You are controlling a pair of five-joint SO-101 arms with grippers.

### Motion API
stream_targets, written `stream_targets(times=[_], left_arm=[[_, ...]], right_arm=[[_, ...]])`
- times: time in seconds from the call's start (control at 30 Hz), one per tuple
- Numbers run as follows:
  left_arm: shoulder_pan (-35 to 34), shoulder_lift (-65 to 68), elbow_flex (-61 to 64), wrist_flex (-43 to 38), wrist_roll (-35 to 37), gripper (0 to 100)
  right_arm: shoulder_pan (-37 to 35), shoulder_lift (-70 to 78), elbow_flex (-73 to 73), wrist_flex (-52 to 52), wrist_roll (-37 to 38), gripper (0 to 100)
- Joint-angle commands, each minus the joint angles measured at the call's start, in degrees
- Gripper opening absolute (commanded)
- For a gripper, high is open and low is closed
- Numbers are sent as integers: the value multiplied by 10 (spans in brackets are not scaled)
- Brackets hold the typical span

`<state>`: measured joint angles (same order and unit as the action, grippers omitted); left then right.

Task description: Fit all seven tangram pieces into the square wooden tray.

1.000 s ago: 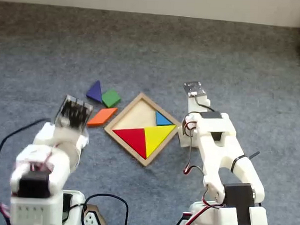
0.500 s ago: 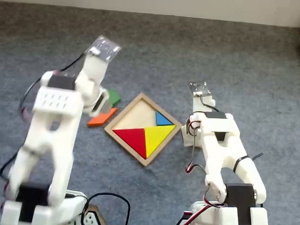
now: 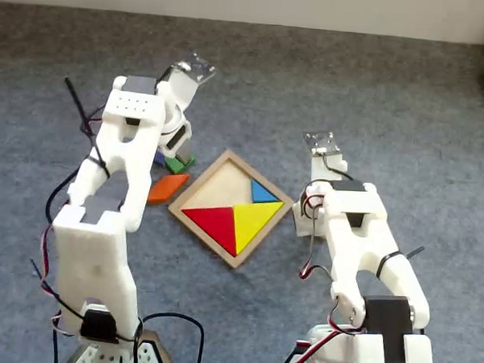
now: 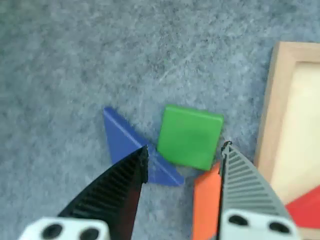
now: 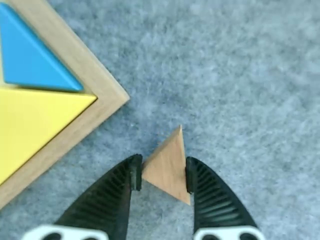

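The square wooden tray (image 3: 226,160) lies at the middle and holds a red triangle (image 3: 214,222), a yellow triangle (image 3: 253,220) and a light blue triangle (image 3: 262,191). Left of it lie a green square (image 4: 190,135), a dark blue triangle (image 4: 129,146) and an orange parallelogram (image 4: 206,206). My left gripper (image 4: 182,162) hovers open just above them, its fingers flanking the green square's near edge. My right gripper (image 5: 161,174) is shut on a small plain wooden triangle (image 5: 167,165) on the carpet, just off the tray's right corner (image 5: 95,82).
Everything rests on grey carpet (image 3: 374,99). The left arm (image 3: 136,129) stretches over the loose pieces and the right arm (image 3: 349,218) stands right of the tray. Open carpet lies beyond the tray toward the far wall.
My left arm has moved a little forward and down over the loose pieces left of the tray. The right arm has barely shifted.
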<state>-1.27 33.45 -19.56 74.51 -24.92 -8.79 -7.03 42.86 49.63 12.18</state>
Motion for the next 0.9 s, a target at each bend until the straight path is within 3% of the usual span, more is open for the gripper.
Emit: stream_targets(times=[0.0,0.33,0.47,0.57,0.8,0.87], left_arm=[[14,40,-64,-4,-11,242],[17,147,-122,0,-11,237],[23,154,-124,13,-11,161],[31,133,-146,63,-10,97],[73,85,-238,196,-3,88],[83,73,-262,221,35,88]], right_arm=[[8,-1,-2,-7,-1,67],[8,-1,-2,-7,-1,67],[8,-1,-2,-7,-1,67],[8,-1,-2,-7,-1,67],[9,-1,-2,-7,-1,67],[9,-1,-2,-7,-1,67]])
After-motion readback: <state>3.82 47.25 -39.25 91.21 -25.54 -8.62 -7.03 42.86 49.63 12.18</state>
